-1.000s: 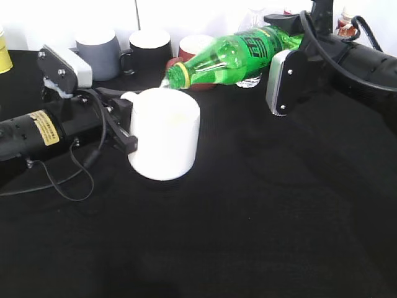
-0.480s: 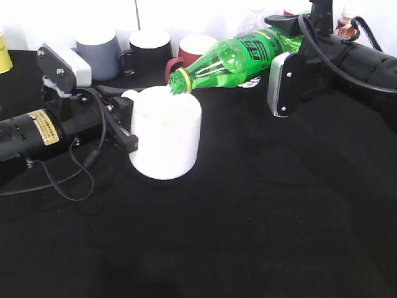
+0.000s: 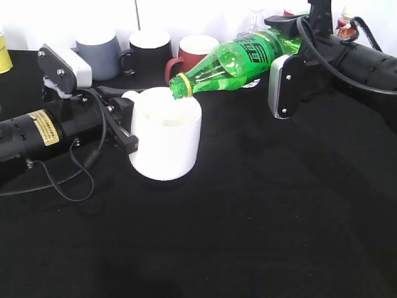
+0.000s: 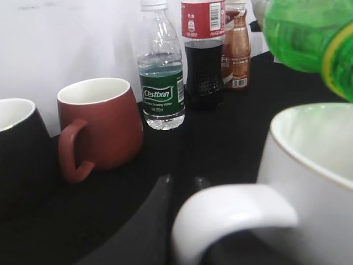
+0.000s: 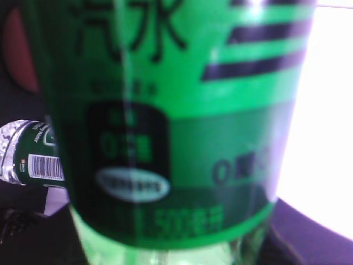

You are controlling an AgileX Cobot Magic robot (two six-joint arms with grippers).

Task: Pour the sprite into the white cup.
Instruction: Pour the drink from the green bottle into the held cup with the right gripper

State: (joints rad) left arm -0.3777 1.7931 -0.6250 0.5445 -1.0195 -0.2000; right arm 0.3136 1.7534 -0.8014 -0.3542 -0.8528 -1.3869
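The white cup [image 3: 166,139] is held up above the black table. My left gripper [image 3: 127,127] is shut on its loop handle, which fills the bottom of the left wrist view [image 4: 231,215] next to the dark fingertips [image 4: 185,185]. My right gripper [image 3: 291,38] is shut on the sprite [image 3: 239,59], a green bottle held tilted with its open mouth just above the cup's far rim. The bottle's neck shows in the left wrist view [image 4: 303,30]. Its label fills the right wrist view [image 5: 176,127] and hides the right jaws.
A grey mug [image 3: 99,53], a black mug [image 3: 149,49] and a red mug [image 3: 195,46] stand behind the cup. A clear water bottle [image 4: 161,72], a cola bottle [image 4: 203,52] and a brown bottle [image 4: 237,47] stand by the back wall. A yellow cup [image 3: 4,56] is far left.
The sprite bottle's mouth has dipped slightly lower and moved a little to the right over the cup's rim. The left gripper and the cup have not moved.
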